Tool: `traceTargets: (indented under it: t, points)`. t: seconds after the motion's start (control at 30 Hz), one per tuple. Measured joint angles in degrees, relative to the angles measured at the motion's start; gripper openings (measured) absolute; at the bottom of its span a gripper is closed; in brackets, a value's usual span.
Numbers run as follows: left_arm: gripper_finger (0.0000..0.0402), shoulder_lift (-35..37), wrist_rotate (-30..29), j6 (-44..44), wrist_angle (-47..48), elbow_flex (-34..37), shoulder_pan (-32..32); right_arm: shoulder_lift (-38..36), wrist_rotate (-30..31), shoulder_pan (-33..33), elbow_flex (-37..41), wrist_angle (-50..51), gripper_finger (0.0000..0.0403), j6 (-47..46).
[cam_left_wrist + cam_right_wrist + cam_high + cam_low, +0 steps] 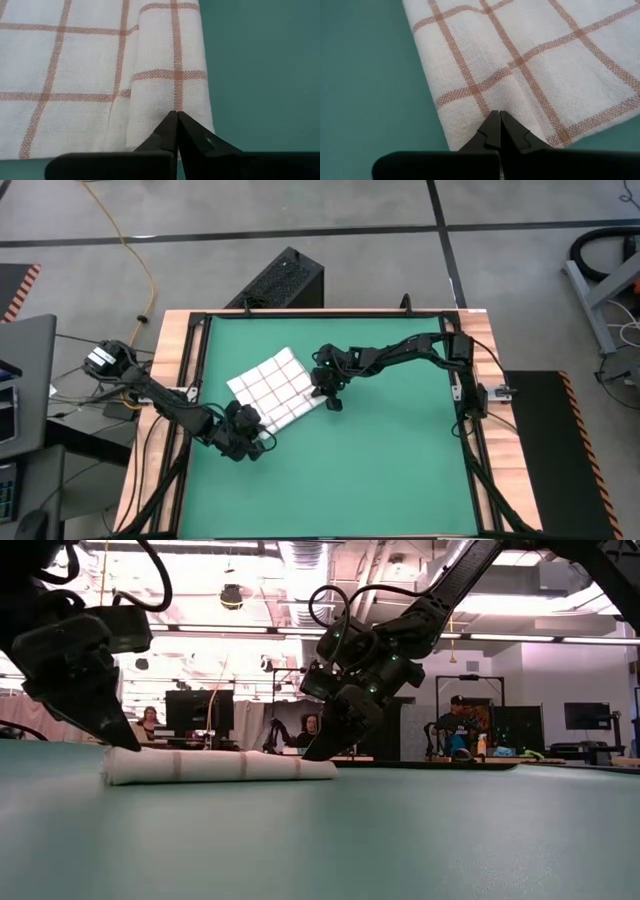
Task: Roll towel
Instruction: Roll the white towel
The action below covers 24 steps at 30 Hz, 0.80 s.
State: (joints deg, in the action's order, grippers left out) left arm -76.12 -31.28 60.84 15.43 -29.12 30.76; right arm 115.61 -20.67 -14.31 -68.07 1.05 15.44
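Note:
The white towel (272, 388) with thin red check lines lies on the green mat (400, 470), turned at an angle. In the low view its near edge (220, 767) shows as a low rounded fold resting on the mat. My left gripper (252, 427) is shut at the towel's near-left corner. My right gripper (329, 396) is shut at its near-right corner. Both reach down to mat level, one at each end of the folded edge (128, 745) (310, 754). My left gripper has its two shut fingertips on the towel's near edge, close to the rounded folded corner (172, 102). The fingers slant down from the table's near left. The towel lies on the mat, slack. Whether one layer or several lie between the tips is hidden by the fingers. My right gripper has its shut fingertips on the towel's near edge beside its corner (490, 102). The fingers slant down from the table's right side. The cloth stays on the mat with a slight crease running up from the tips. The layers between the tips do not show.
The mat sits in a wooden-framed table (170, 380) with a dark rail around it; open mat lies to the near and right sides of the towel. A black box (280, 280) stands behind the far edge. People sit at desks in the room beyond (455, 725).

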Motion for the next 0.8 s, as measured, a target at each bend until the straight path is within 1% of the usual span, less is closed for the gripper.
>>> traceTargets:
  t: [0.1,0.27,0.4,0.6,0.73,0.8]
  points:
    - [0.0,0.0,0.4,1.4,0.4,0.8,0.0,0.0,0.0,0.0,0.0,0.6,0.0014,0.0]
    - [0.0,0.3,2.5,4.7,-1.1,4.6,0.0,0.0,0.0,0.0,0.0,0.7,0.0014,-0.4]
    - [0.0,0.4,2.2,6.4,-2.1,6.5,0.1,0.0,0.0,0.1,0.1,-0.5,0.0021,-1.0]
    - [0.0,0.4,2.2,5.0,-3.6,7.2,0.0,-0.9,-0.1,-0.2,0.1,-1.6,0.0042,-0.4]
    - [0.0,0.4,2.5,5.0,-3.7,7.2,0.0,-3.4,-0.1,-0.6,0.1,-2.3,0.005,2.5]
    - [0.0,0.3,2.8,4.8,-3.7,7.2,0.0,-5.2,-1.3,-0.9,0.1,-2.6,0.0054,4.5]
